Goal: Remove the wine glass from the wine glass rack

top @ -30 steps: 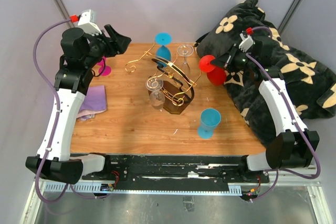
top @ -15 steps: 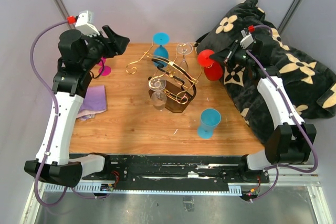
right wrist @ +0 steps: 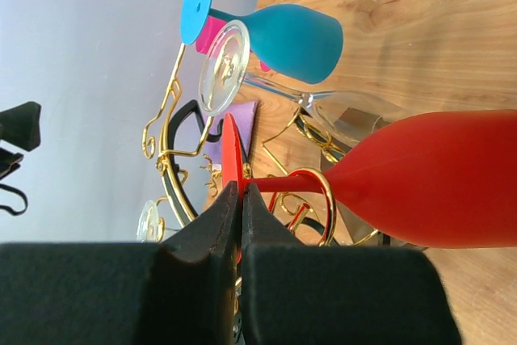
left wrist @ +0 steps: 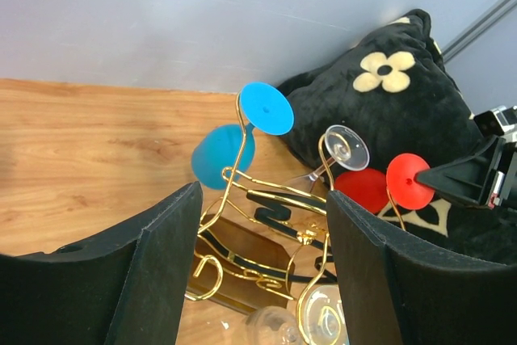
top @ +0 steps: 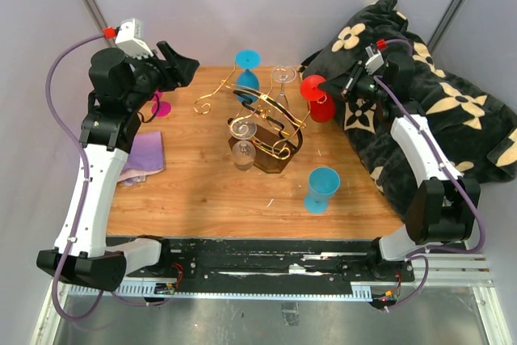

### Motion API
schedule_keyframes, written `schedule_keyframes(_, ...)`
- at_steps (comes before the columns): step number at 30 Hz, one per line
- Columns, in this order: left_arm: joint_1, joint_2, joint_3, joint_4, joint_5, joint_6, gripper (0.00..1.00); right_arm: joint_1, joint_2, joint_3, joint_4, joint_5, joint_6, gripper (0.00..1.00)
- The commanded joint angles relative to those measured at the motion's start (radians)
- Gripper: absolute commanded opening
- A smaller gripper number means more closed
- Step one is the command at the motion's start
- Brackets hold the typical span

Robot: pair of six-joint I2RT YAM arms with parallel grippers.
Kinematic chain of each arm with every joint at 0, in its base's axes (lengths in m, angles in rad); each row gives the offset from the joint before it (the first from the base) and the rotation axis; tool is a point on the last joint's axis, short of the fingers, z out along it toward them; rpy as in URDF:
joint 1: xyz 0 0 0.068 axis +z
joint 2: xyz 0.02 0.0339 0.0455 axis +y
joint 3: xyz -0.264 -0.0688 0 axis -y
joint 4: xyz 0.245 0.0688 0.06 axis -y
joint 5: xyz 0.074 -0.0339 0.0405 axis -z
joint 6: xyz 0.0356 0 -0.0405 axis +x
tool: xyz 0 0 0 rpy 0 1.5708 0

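The red wine glass (top: 321,107) hangs upside down in the air at the right end of the wine glass rack (top: 262,123). My right gripper (top: 329,91) is shut on its round foot. In the right wrist view the fingers (right wrist: 241,195) pinch the foot's rim, and the stem passes through a gold loop (right wrist: 317,174) of the rack; the bowl (right wrist: 436,179) points right. My left gripper (top: 182,62) hangs open above the table's back left, nothing between its pads (left wrist: 262,195). It looks across the rack (left wrist: 266,208) toward the red glass (left wrist: 406,181).
A blue glass (top: 249,70) and two clear glasses (top: 283,82) (top: 241,143) hang on the rack. Another blue glass (top: 321,190) stands on the table at front right. A pink glass (top: 159,105) and purple cloth (top: 141,155) lie left. A black flowered blanket (top: 436,111) fills the right side.
My right gripper has carried the red glass a little back and to the left. The left arm has shifted only slightly.
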Motion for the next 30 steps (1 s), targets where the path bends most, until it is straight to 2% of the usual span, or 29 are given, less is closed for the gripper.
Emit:
schedule_keyframes(1, -0.004, -0.024, -0.013, 0.030, 0.003, 0.002, 0.68, -0.010, -0.004, -0.035, 0.140, -0.071, 0.071, 0.01)
schedule_keyframes(8, -0.003, -0.028, -0.007, 0.032, 0.006, 0.005, 0.68, -0.010, -0.115, -0.146, 0.140, -0.106, 0.098, 0.01)
schedule_keyframes(14, -0.003, -0.034, -0.009, 0.048, -0.010, 0.018, 0.69, -0.009, -0.234, -0.199, -0.007, -0.103, 0.040, 0.01)
schedule_keyframes(22, -0.003, -0.023, 0.001, 0.002, -0.037, 0.041, 0.69, -0.012, -0.336, -0.116, -0.372, -0.082, -0.221, 0.01)
schedule_keyframes(30, -0.003, -0.041, -0.012, -0.031, -0.068, 0.065, 0.71, -0.010, -0.368, 0.120, -0.780, 0.108, -0.540, 0.01)
